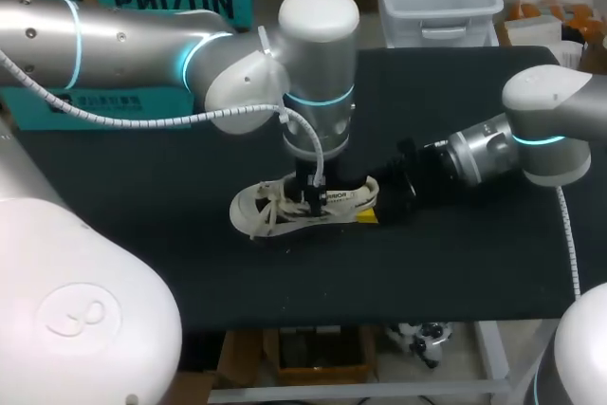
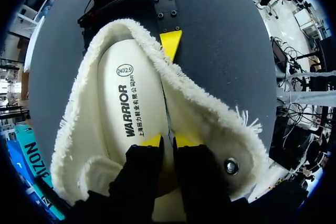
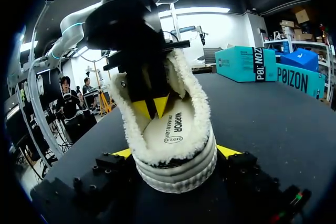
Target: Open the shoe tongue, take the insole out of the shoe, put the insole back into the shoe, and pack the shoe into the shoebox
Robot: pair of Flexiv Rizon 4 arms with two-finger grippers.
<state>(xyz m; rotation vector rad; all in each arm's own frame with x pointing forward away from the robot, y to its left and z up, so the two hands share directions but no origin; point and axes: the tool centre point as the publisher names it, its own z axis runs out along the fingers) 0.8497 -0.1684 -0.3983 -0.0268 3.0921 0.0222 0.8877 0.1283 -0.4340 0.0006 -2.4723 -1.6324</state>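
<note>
White shoe (image 1: 275, 211) with fleecy lining and ribbed rubber sole sits frame centre on black table (image 1: 142, 234). Right gripper (image 3: 176, 152) clamps its heel; left gripper (image 2: 168, 140) is at the smooth printed insole's (image 2: 126, 114) edge inside

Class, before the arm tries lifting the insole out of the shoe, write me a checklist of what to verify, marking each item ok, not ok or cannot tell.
1. Shoe steadied: the right gripper clamps its heel from both sides. Ok.
2. Shoe upright, sole down on the table. Ok.
3. Left gripper down inside the shoe, at the edge of the insole. Ok.
4. Insole actually gripped by the left gripper. Cannot tell.
5. Shoe opening spread wide, with only the left gripper over the insole. Ok.
</note>
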